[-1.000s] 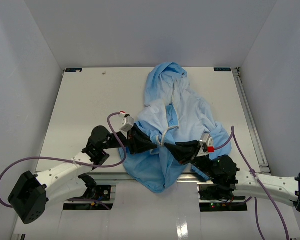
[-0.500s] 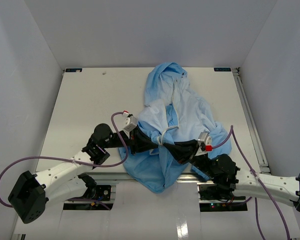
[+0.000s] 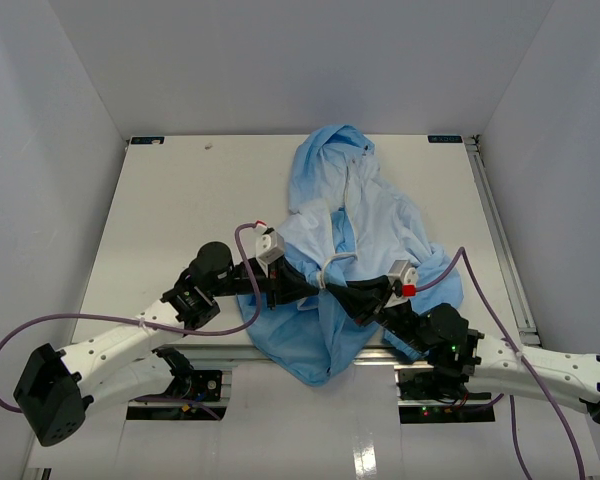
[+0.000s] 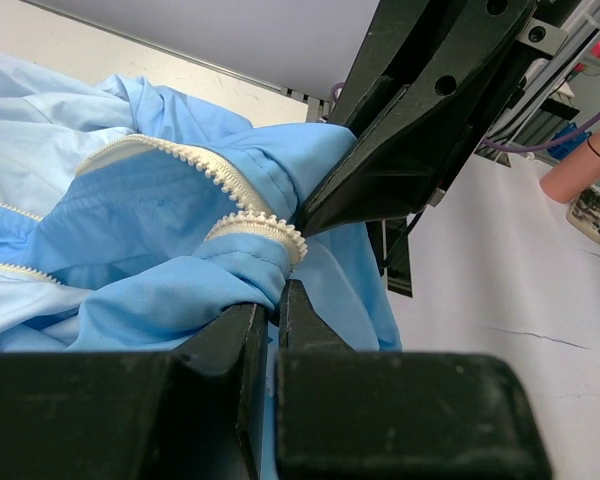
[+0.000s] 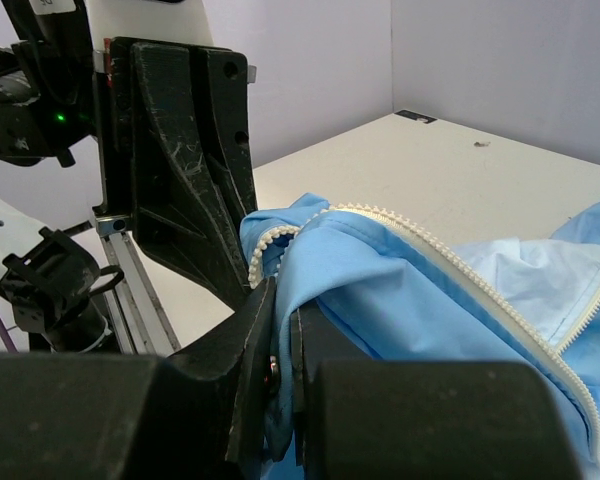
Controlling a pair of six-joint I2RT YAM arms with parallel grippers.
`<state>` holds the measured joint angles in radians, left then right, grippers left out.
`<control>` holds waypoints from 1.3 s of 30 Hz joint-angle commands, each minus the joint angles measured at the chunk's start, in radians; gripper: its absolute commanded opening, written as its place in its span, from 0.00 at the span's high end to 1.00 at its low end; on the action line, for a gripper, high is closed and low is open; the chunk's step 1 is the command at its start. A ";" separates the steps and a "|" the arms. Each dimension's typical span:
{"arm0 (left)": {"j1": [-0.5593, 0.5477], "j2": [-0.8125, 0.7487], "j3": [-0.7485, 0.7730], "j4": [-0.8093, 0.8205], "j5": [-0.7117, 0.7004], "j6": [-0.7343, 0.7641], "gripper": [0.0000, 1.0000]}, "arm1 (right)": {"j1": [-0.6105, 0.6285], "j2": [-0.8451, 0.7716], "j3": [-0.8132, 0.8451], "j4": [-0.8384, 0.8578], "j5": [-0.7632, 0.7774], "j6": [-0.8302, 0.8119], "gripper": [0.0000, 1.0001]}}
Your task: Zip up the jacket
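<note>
The light blue jacket (image 3: 365, 225) lies crumpled on the table, hood at the far end and hem hanging over the near edge. My left gripper (image 3: 315, 284) and right gripper (image 3: 338, 290) meet tip to tip at its lower front opening. In the left wrist view the left gripper (image 4: 276, 295) is shut on a fold of jacket (image 4: 130, 215) just below the curled end of the pale zipper strip (image 4: 265, 228). In the right wrist view the right gripper (image 5: 283, 300) is shut on blue fabric beside the other zipper strip (image 5: 430, 240). Each gripper's black fingers fill the other's view.
The white table (image 3: 180, 200) stretches left of the jacket, with grey walls on three sides. A metal rail (image 3: 500, 240) runs along the right edge. Purple cables loop from both arms. A pinkish cylinder (image 4: 590, 165) stands off the table's near side.
My left gripper has closed on the jacket's edge. The right gripper has shifted slightly down and left, still holding fabric.
</note>
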<state>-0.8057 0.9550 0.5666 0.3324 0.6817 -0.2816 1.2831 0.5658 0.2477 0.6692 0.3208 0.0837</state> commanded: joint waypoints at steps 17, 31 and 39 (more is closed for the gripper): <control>-0.060 -0.004 0.069 -0.201 -0.174 0.103 1.00 | 0.001 -0.045 0.085 0.026 0.050 -0.015 0.92; -0.092 0.042 0.092 -0.225 -0.162 0.129 1.00 | 0.001 -0.011 0.132 0.027 0.052 -0.031 0.92; -0.101 0.047 0.098 -0.221 -0.164 0.121 1.00 | 0.001 -0.001 0.112 0.018 0.039 0.002 0.92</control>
<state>-0.8879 0.9980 0.6475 0.1703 0.5039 -0.1651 1.2831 0.5667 0.3012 0.5701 0.3657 0.0669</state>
